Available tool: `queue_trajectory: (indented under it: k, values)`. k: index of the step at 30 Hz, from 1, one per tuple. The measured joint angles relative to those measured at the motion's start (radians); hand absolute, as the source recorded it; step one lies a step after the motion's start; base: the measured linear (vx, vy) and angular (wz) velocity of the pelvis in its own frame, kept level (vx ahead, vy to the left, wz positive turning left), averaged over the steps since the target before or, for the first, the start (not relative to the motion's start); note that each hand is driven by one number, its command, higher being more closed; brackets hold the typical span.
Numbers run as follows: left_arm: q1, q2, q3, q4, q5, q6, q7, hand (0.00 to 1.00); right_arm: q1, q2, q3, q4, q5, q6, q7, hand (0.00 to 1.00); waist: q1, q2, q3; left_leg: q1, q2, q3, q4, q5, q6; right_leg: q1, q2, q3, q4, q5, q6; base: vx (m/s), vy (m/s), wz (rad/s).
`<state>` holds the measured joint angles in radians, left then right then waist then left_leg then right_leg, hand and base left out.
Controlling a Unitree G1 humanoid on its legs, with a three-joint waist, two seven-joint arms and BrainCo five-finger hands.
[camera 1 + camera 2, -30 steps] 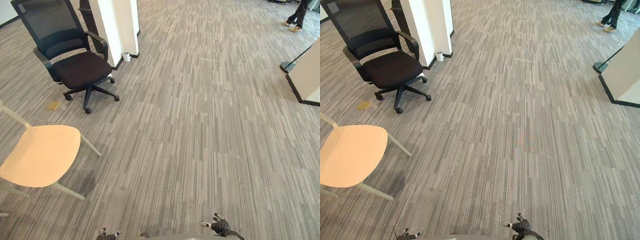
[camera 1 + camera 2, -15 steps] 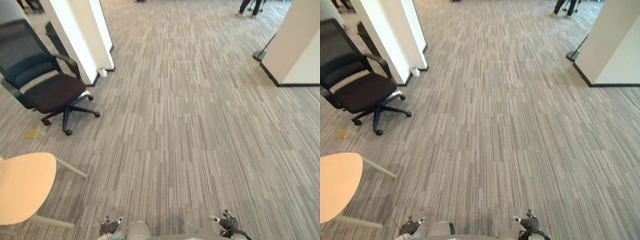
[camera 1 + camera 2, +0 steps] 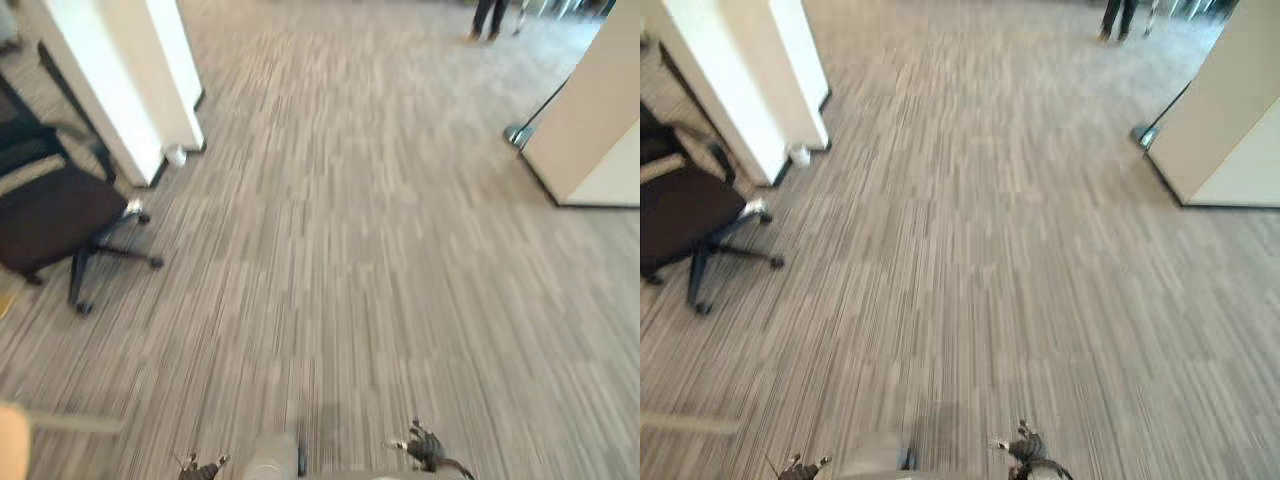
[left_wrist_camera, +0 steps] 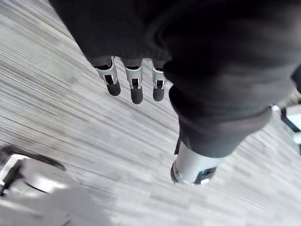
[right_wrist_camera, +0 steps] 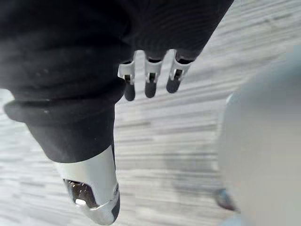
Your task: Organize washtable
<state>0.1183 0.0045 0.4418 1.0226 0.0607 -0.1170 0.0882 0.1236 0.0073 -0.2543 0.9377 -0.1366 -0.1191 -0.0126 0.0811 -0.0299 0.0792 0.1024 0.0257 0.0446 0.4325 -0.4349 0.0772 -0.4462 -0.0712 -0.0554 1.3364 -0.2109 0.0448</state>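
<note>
Grey striped carpet (image 3: 350, 280); white pillar (image 3: 120, 80); black chair (image 3: 45, 215); left hand (image 4: 136, 87) and right hand (image 5: 150, 80) fingers released, empty.

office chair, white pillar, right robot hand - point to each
office chair (image 3: 50, 212): left eye view, on the black seat
white pillar (image 3: 105, 85): left eye view, on its white face
right robot hand (image 5: 91, 181): right wrist view, on the silver thumb

Nothing legible from where I stand: no word, label, number or sign can be read on the striped grey carpet (image 3: 350, 250), the white pillar (image 3: 110, 70), the black office chair (image 3: 45, 215) or the beige partition (image 3: 590, 130).
</note>
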Motion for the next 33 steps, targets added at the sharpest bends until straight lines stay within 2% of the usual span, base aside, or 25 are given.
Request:
queue_trajectory:
  k: [2,4,5,6,7,8,9,10,11,12,13,15,17,19,20,21,24,25,26,27,28,29,30,32,33]
  values:
    - [-0.036,-0.019,-0.012,0.001,0.003,0.0,0.0,0.0,-0.002,-0.004,-0.007,-0.042,0.0,-0.025,-0.003,0.0,-0.039,0.007,0.007,0.074,0.021,-0.044,-0.012,0.004,-0.007,-0.114,-0.011,-0.029,-0.144,-0.019,0.013,0.85,-0.09,0.51]
    - [-0.073,-0.04,-0.041,0.008,0.027,-0.002,0.001,0.0,-0.002,-0.01,-0.014,-0.053,0.0,-0.029,-0.003,0.0,-0.059,0.006,0.006,0.143,0.029,-0.122,0.024,-0.001,-0.016,-0.152,-0.012,0.032,-0.507,0.007,0.014,0.8,-0.194,0.71]
    - [-0.072,-0.049,-0.043,0.008,0.035,-0.008,0.002,0.0,0.0,-0.016,-0.01,-0.049,0.007,-0.029,-0.001,0.0,-0.07,0.0,0.004,0.185,0.027,-0.155,0.038,-0.003,-0.019,-0.14,-0.001,0.101,-0.708,0.154,0.009,0.68,-0.228,0.63]
    - [-0.078,-0.065,-0.037,0.012,0.036,-0.008,0.003,0.0,-0.007,-0.024,-0.016,-0.047,0.016,-0.028,0.001,0.0,-0.065,0.015,0.0,0.206,0.046,-0.172,0.043,-0.002,-0.021,-0.138,0.018,0.099,-0.676,0.165,0.013,0.85,-0.273,0.31]
    - [-0.082,-0.081,-0.041,0.024,0.039,-0.008,0.001,0.0,-0.033,-0.052,-0.015,-0.031,0.013,-0.026,-0.005,0.0,-0.063,0.071,-0.014,0.199,0.089,-0.192,0.059,0.039,-0.075,-0.14,0.042,0.065,-0.629,0.128,-0.014,0.81,-0.244,0.21]
    - [-0.1,-0.085,-0.038,0.028,0.042,-0.009,0.002,0.0,-0.047,-0.069,-0.024,-0.007,0.012,-0.024,-0.004,0.0,-0.07,0.074,-0.013,0.192,0.094,-0.237,0.055,0.148,-0.093,-0.165,0.032,0.06,-0.541,0.082,-0.037,0.95,-0.252,0.51]
    - [-0.11,-0.094,-0.038,0.027,0.048,-0.009,0.005,0.0,-0.046,-0.088,-0.023,0.024,0.01,-0.014,-0.006,0.0,-0.083,0.072,-0.01,0.194,0.095,-0.257,0.058,0.276,-0.062,-0.168,0.013,0.034,-0.452,0.066,-0.062,0.76,-0.213,0.8]
    - [-0.119,-0.095,-0.038,0.025,0.05,-0.009,0.005,0.0,-0.046,-0.094,-0.019,0.044,0.011,-0.005,-0.005,0.0,-0.094,0.063,-0.002,0.2,0.092,-0.268,0.067,0.352,-0.041,-0.177,0.013,0.01,-0.396,0.054,-0.062,0.72,-0.263,0.56]
    - [-0.083,-0.092,-0.012,0.026,0.051,-0.009,0.006,0.0,-0.038,-0.094,-0.019,0.066,0.008,0.001,-0.004,0.0,-0.093,0.079,-0.016,0.195,0.105,-0.26,0.122,0.514,-0.028,-0.103,0.064,-0.004,-0.501,0.008,-0.069,0.68,-0.302,0.26]
    - [-0.065,-0.097,0.025,0.038,0.051,-0.01,0.004,0.0,-0.038,-0.096,-0.029,0.077,0.009,0.014,-0.004,0.0,-0.094,0.08,-0.017,0.143,0.126,-0.262,0.257,0.613,-0.037,-0.007,0.09,-0.02,-0.593,-0.09,-0.085,0.78,-0.278,-0.1]
    - [-0.071,-0.089,0.062,0.046,0.048,-0.001,0.004,0.0,-0.049,-0.099,-0.074,0.104,0.009,0.017,-0.006,0.0,-0.08,0.123,-0.009,-0.022,0.169,-0.248,0.573,0.547,-0.056,0.062,0.16,-0.028,-0.624,-0.111,-0.129,0.65,-0.153,-0.21]
    - [-0.059,-0.087,0.055,0.03,0.045,0.002,0.004,0.0,-0.035,-0.093,-0.082,0.111,0.01,0.026,-0.009,0.0,-0.039,0.097,0.006,-0.208,0.148,-0.206,0.816,0.388,-0.088,0.155,0.176,-0.029,-0.675,-0.121,-0.145,0.62,-0.082,-0.22]
    - [-0.048,-0.068,0.046,-0.005,0.032,-0.003,0.005,0.0,-0.013,-0.085,-0.08,0.111,0.019,0.032,-0.009,0.0,-0.032,0.074,0.007,-0.355,0.108,-0.165,0.865,0.297,-0.114,0.269,0.172,-0.022,-0.769,-0.121,-0.144,0.51,-0.047,0.04]
    - [-0.048,-0.062,0.045,-0.011,0.03,-0.004,0.006,0.0,-0.001,-0.083,-0.082,0.108,0.046,0.034,-0.01,0.0,-0.011,0.069,0.01,-0.483,0.076,-0.112,0.789,0.214,-0.132,0.406,0.165,0.006,-0.882,-0.126,-0.135,0.48,0.041,-0.08]
    - [-0.049,-0.063,0.046,-0.011,0.03,-0.005,0.006,0.0,-0.001,-0.083,-0.082,0.108,0.048,0.034,-0.01,0.0,-0.01,0.069,0.01,-0.496,0.07,-0.11,0.768,0.205,-0.13,0.424,0.162,0.008,-0.9,-0.129,-0.129,0.59,0.124,-0.15]
    - [-0.051,-0.066,0.062,-0.011,0.028,-0.01,0.004,0.0,-0.002,-0.081,-0.081,0.107,0.049,0.034,-0.009,0.0,-0.009,0.068,0.011,-0.54,0.047,-0.095,0.646,0.17,-0.131,0.482,0.144,0.013,-0.96,-0.14,-0.11,0.52,0.149,-0.02]
    - [-0.052,-0.067,0.111,-0.013,0.005,-0.022,0.004,0.0,-0.002,-0.08,-0.055,0.107,0.05,0.035,-0.007,0.0,0.004,0.059,0.011,-0.63,0.039,-0.034,0.328,0.167,-0.114,0.576,0.101,0.026,-1.041,-0.181,-0.078,0.56,0.2,-0.12]
    - [-0.046,-0.058,0.119,-0.009,-0.01,-0.02,0.006,0.0,-0.001,-0.07,-0.025,0.109,0.05,0.036,-0.006,0.0,0.038,0.039,0.006,-0.65,0.054,-0.038,0.188,0.179,-0.118,0.606,0.075,0.053,-1.048,-0.227,-0.06,0.52,0.237,-0.49]
    - [-0.03,-0.054,0.12,-0.008,-0.011,-0.017,0.006,0.0,-0.001,-0.062,-0.01,0.111,0.049,0.037,-0.005,0.0,0.052,0.021,0.003,-0.656,0.063,-0.018,0.2,0.215,-0.123,0.624,0.059,0.067,-1.049,-0.251,-0.055,0.57,0.264,-0.61]
    - [0.019,-0.032,0.123,0.0,-0.011,-0.017,0.005,0.0,0.012,-0.03,-0.001,0.118,0.049,0.035,-0.004,0.0,0.069,-0.025,-0.027,-0.654,0.043,0.036,0.243,0.263,-0.096,0.658,0.02,0.09,-1.057,-0.273,-0.033,0.68,0.238,-0.24]
    - [0.03,-0.024,0.163,0.013,-0.019,-0.01,0.005,0.0,0.016,0.009,-0.008,0.13,0.045,0.032,0.0,0.0,0.07,-0.069,-0.041,-0.652,0.017,0.041,0.295,0.208,-0.054,0.641,0.0,0.103,-0.961,-0.267,-0.03,0.87,0.293,0.08]
    - [0.033,-0.016,0.169,0.012,-0.028,-0.006,0.006,0.0,0.017,0.036,-0.029,0.133,0.045,0.031,0.009,0.0,0.069,-0.091,-0.039,-0.636,-0.006,0.044,0.316,0.17,-0.036,0.597,-0.009,0.117,-0.823,-0.237,-0.02,0.74,0.24,0.37]
    - [0.033,-0.01,0.171,0.011,-0.031,-0.004,0.004,0.0,0.015,0.049,-0.055,0.132,0.042,0.029,0.014,0.0,0.07,-0.102,-0.032,-0.613,-0.024,0.046,0.323,0.144,-0.017,0.563,-0.013,0.128,-0.702,-0.197,-0.005,0.57,0.22,0.49]
    - [0.031,0.0,0.185,0.017,-0.032,0.007,0.001,0.0,0.014,0.057,-0.089,0.127,0.044,0.025,0.018,0.0,0.061,-0.109,-0.006,-0.452,-0.087,0.046,0.303,0.06,0.036,0.406,-0.043,0.15,-0.205,0.03,0.082,0.68,0.221,0.43]
    - [0.033,-0.001,0.182,0.019,-0.032,0.01,0.001,0.0,0.017,0.054,-0.09,0.125,0.046,0.02,0.019,0.0,0.057,-0.099,-0.002,-0.392,-0.097,0.04,0.281,0.048,0.037,0.372,-0.04,0.14,-0.121,0.038,0.08,0.79,0.223,0.33]
